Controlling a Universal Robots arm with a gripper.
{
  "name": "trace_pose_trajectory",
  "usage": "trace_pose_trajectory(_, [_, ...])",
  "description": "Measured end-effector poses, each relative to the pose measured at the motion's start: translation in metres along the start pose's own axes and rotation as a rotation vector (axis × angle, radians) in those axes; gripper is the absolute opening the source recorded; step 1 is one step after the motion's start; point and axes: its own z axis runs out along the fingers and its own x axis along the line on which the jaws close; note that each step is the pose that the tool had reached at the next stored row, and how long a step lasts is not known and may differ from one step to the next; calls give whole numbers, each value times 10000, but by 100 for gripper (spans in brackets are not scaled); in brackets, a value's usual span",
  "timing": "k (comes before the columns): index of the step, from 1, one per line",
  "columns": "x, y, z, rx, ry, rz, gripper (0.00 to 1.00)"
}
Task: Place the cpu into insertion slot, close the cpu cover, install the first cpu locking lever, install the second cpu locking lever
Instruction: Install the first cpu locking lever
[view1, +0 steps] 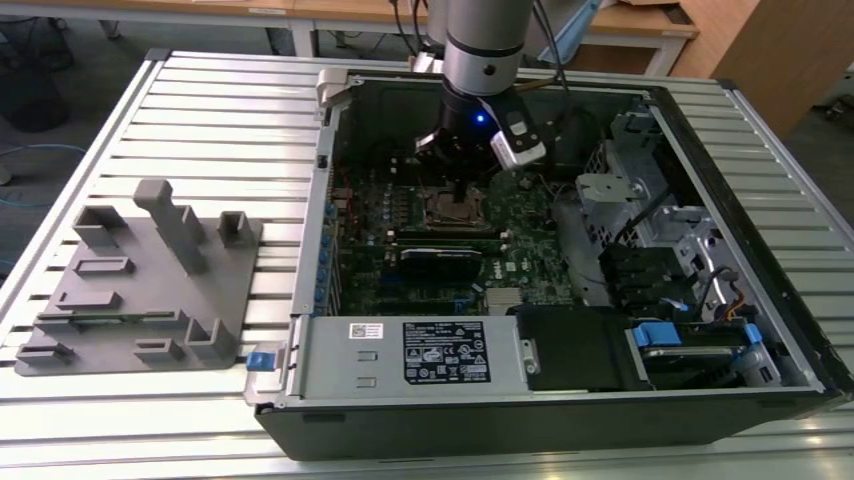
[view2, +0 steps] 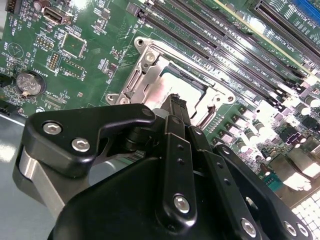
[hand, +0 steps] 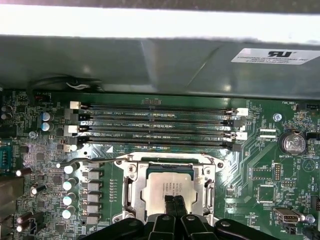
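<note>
The gripper (hand: 174, 204) has its two fingers pressed together with nothing between them. The tips point straight down at the cpu (hand: 167, 186), touching its top or just above it; I cannot tell which. The cpu lies flat directly under the tips, seated in the insertion slot (view1: 454, 208), toward the far side of the open computer case (view1: 400, 350) on the worktop (view1: 200, 110). Its square top is dull silver-grey. The cpu cover (hand: 131, 189) looks lowered, its silvery frame lying around the chip. Long black memory slots (hand: 155, 125) run just beside the socket.
</note>
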Motion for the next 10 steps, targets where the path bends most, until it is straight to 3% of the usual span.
trace_pose_trajectory(4, [-1, 0, -17, 2, 1, 0, 11])
trace_pose_trajectory(10, [-3, 0, -108, 0, 0, 0, 11])
